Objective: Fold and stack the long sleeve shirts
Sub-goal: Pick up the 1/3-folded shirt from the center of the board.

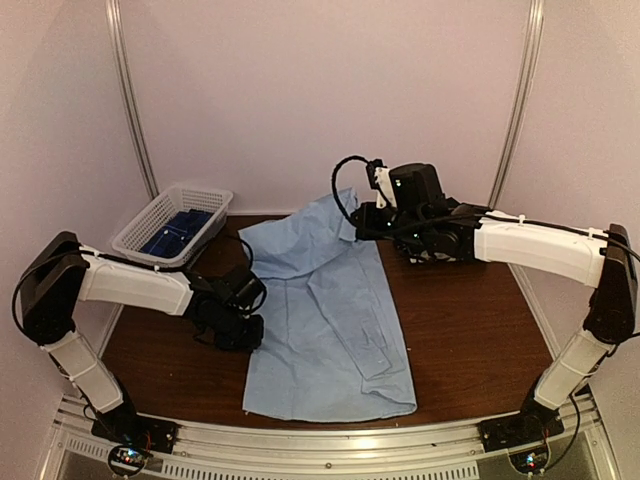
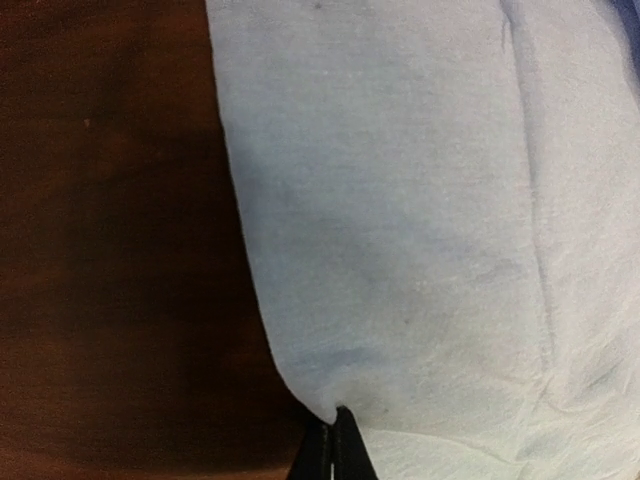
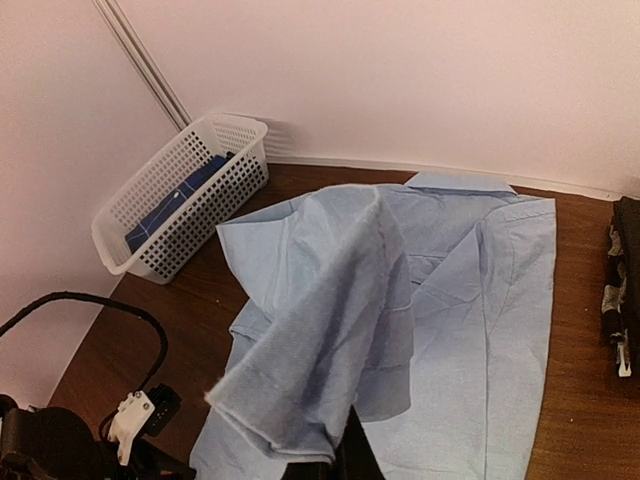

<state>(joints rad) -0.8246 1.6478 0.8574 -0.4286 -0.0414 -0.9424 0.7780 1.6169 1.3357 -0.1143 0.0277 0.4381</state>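
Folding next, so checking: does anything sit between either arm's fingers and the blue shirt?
Nothing visible does. The left fingers pinch the left edge of the shirt; the right fingers hold a lifted flap at its far end. The basket stands apart, far left.

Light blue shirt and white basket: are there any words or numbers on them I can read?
None can be read. The light blue cloth shirt is plain, and the white plastic mesh basket bears no label. The dark blue thing inside it shows pale specks, too small to read.
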